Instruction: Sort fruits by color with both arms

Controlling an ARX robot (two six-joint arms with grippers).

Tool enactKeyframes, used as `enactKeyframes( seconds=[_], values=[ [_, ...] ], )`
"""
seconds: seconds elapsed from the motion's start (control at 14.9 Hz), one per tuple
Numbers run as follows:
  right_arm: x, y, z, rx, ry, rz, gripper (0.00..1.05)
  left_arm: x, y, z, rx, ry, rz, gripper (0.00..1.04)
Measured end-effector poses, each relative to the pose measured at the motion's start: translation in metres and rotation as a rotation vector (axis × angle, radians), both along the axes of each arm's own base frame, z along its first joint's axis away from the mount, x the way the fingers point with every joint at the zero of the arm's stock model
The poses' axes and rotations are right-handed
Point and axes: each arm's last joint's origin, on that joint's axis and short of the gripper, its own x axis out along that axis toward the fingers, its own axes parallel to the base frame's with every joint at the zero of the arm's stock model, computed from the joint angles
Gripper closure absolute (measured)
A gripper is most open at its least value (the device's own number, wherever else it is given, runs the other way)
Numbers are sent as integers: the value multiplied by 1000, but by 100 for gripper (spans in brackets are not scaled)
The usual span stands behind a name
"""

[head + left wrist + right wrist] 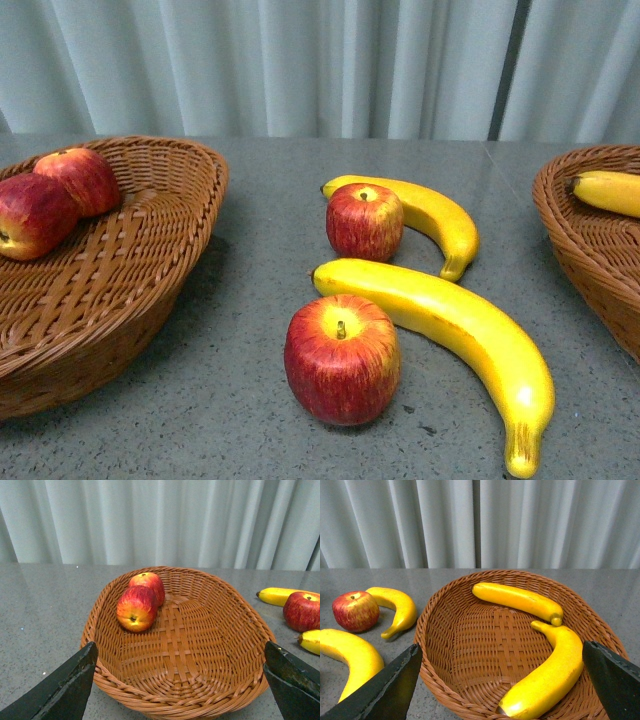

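While claws (180,652) (502,652) gape, four apples (342,360) (365,222) (82,180) (35,215), four bananas (470,335) (430,215) (517,600) (550,675)

Two red apples (343,358), two yellow bananas (450,335) lie together between baskets (100,345)

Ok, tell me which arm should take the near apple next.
Left. The left gripper hangs open above the apple basket, and the near apple lies closer to that basket than to the banana basket.
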Motion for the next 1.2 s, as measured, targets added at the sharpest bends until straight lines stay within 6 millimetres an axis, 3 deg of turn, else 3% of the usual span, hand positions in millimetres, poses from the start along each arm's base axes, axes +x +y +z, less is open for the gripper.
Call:
enactKeyframes(
  seconds=[1.07,1.2],
  values=[
    [0,0,0,0,0,0,7,0,0,0,0,0,0,7],
    [0,0,0,0,0,0,7,3,-7,0,26,212,148,7]
  ],
)
